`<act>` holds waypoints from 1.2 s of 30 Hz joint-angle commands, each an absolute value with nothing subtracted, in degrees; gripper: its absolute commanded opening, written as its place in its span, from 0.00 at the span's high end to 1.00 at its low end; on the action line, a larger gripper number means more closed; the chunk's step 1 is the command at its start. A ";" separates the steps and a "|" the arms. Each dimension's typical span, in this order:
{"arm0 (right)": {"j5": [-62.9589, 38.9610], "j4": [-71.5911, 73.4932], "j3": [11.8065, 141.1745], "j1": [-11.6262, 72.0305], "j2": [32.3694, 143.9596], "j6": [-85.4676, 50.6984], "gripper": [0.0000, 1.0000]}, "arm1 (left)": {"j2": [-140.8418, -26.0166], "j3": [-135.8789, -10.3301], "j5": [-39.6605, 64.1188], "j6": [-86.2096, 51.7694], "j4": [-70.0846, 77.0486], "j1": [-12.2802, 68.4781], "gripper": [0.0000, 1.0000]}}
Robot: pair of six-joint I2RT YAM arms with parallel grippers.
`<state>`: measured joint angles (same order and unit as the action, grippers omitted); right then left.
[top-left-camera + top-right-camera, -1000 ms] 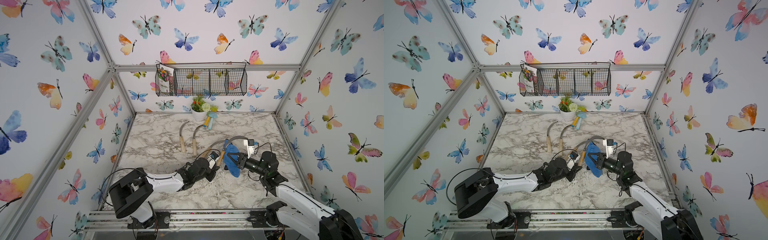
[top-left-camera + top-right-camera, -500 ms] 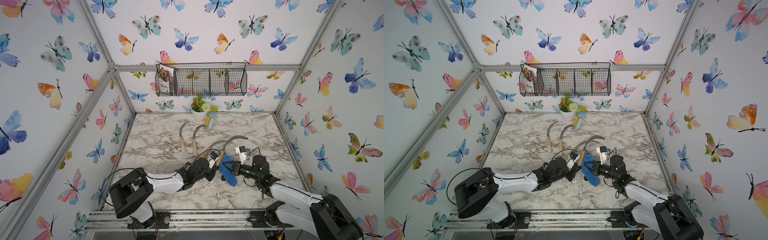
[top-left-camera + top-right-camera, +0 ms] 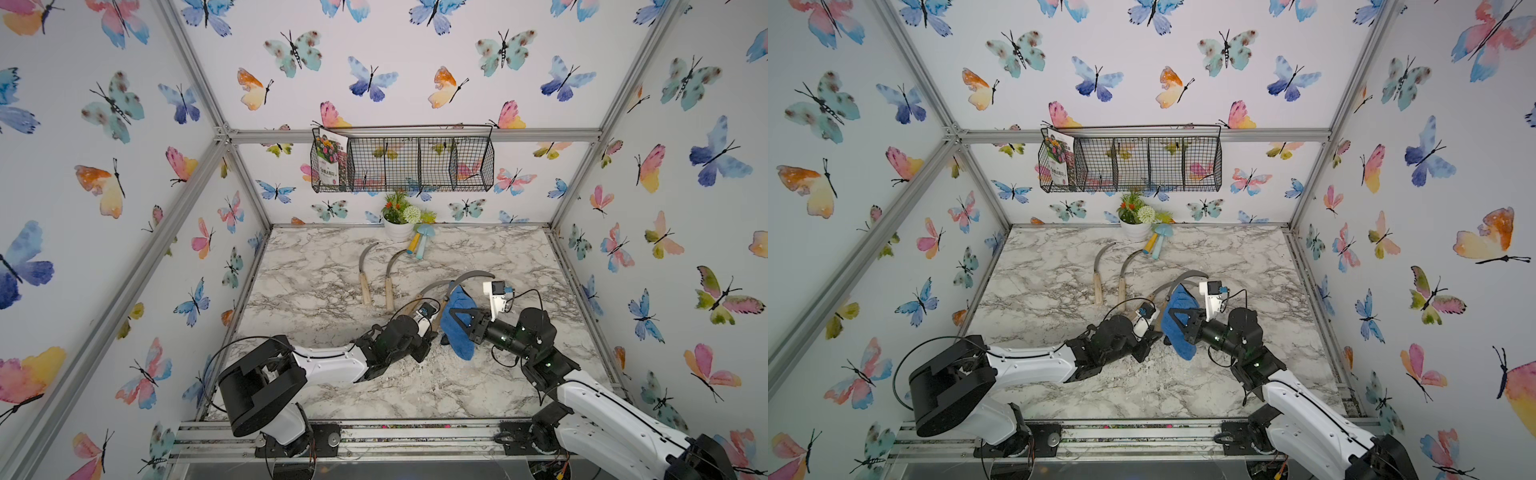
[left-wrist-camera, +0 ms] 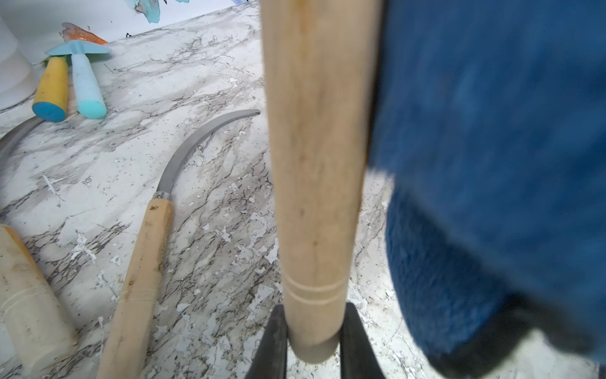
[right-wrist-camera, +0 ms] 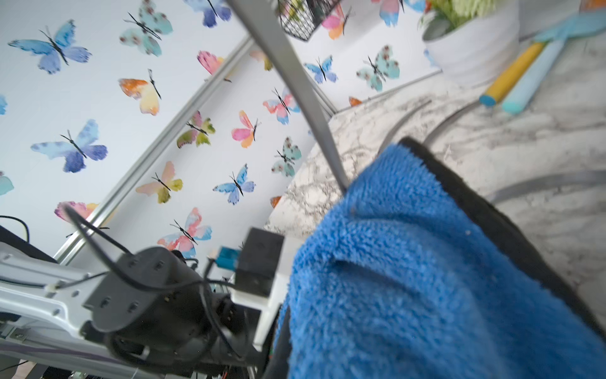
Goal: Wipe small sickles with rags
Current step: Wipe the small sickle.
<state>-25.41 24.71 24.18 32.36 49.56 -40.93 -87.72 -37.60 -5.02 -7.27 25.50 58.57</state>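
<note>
The marble table (image 3: pixel 332 266) is spread beneath both arms. The blue rag (image 3: pixel 459 338) is clamped in the closed right gripper (image 3: pixel 456 312), draped over its fingers, and is met by the blade (image 5: pixel 295 82) of the held sickle (image 4: pixel 314 164). That sickle is gripped at the butt of its wooden handle by the left gripper (image 4: pixel 313 331). A second sickle (image 4: pixel 144 249) is laid flat just beside the left gripper. Two further sickles (image 3: pixel 365 274) are seen beyond it, well apart from both grippers.
</note>
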 commanded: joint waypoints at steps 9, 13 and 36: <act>-31.46 36.59 18.81 32.61 62.56 -43.58 0.98 | -86.65 -37.56 -5.78 -7.45 27.13 58.44 1.00; -33.20 43.75 15.17 32.87 67.63 -45.61 0.98 | -85.45 -36.30 -6.05 -8.25 28.43 57.93 1.00; -38.21 35.58 22.81 19.58 58.94 -42.80 0.98 | -82.48 -33.73 1.58 -7.11 30.84 57.46 1.00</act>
